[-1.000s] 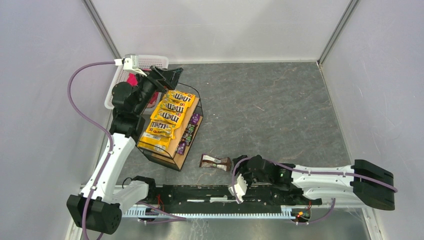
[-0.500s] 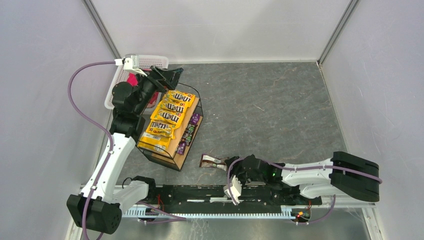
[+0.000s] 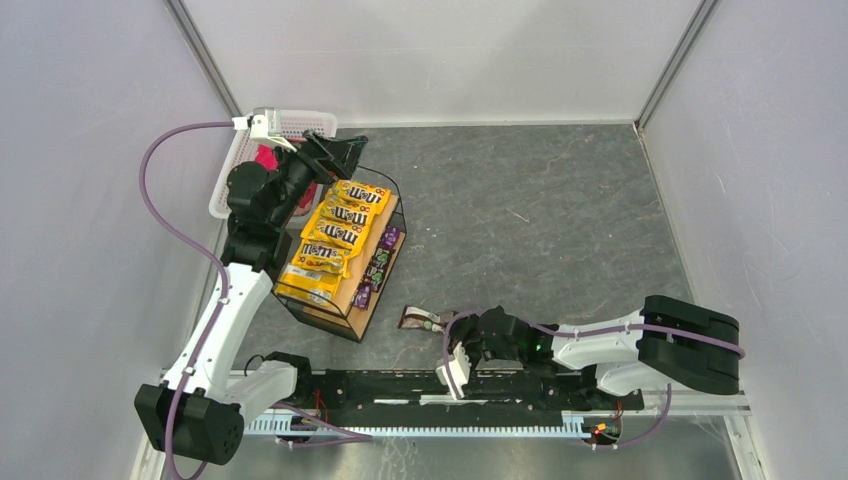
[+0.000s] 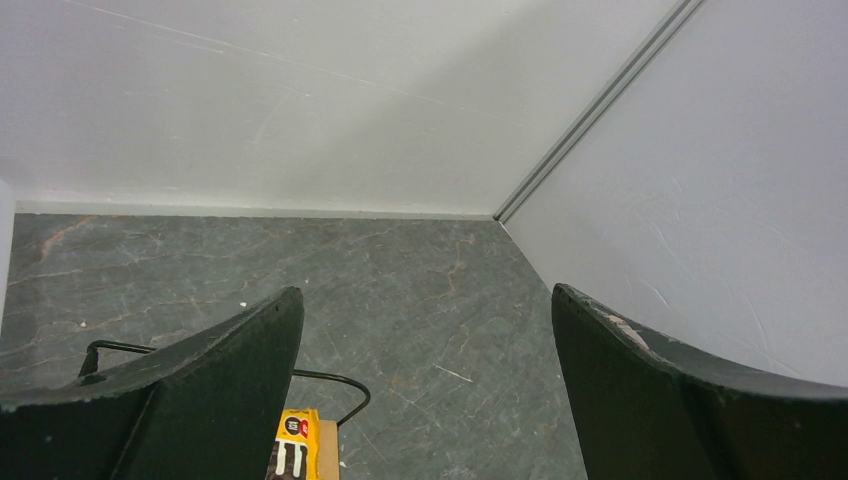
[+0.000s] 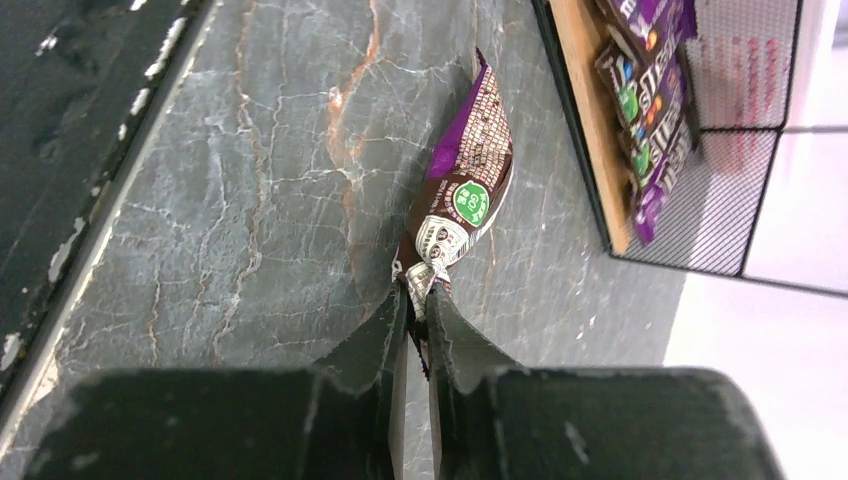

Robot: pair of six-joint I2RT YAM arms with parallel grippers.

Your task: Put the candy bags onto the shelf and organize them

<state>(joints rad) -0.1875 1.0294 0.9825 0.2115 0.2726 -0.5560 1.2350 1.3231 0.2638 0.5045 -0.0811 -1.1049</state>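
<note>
A brown and purple candy bag (image 5: 458, 195) (image 3: 420, 320) lies on the grey floor near the front rail. My right gripper (image 5: 418, 292) (image 3: 450, 330) is shut on its near end, the crimped edge pinched between the two fingers. The shelf (image 3: 372, 298) (image 5: 588, 130), black wire with wooden planks, stands to the left and holds several yellow candy bags (image 3: 335, 238) on top and purple ones (image 3: 380, 262) (image 5: 655, 110) lower down. My left gripper (image 4: 425, 330) (image 3: 338, 152) hangs open above the shelf's far end, empty; a yellow bag (image 4: 296, 455) shows beneath its left finger.
A white perforated basket (image 3: 232, 170) with a pink cloth (image 3: 265, 158) sits behind the shelf by the left wall. The black front rail (image 3: 400, 385) runs just beside the right gripper. Grey walls enclose the floor on three sides.
My right arm has slid left along the front rail to the brown bag, and its jaws have closed on the bag's near end. The left arm has barely moved.
</note>
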